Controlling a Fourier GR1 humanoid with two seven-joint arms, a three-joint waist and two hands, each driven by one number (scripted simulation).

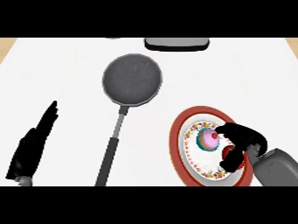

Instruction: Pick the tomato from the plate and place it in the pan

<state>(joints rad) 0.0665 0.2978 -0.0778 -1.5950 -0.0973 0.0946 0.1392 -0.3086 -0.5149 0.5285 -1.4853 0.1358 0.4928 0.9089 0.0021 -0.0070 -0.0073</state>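
Right hand (241, 139) curled round the red tomato (231, 153) on the red-rimmed plate (177, 144); left hand (35, 142) flat, fingers straight, at lower left; grey pan (132, 79) left of the plate.

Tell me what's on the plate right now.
On the red-rimmed plate the right hand is curled round the red tomato, hiding most of it. The plate's patterned centre shows beside the hand. Whatever lies under the palm is covered.
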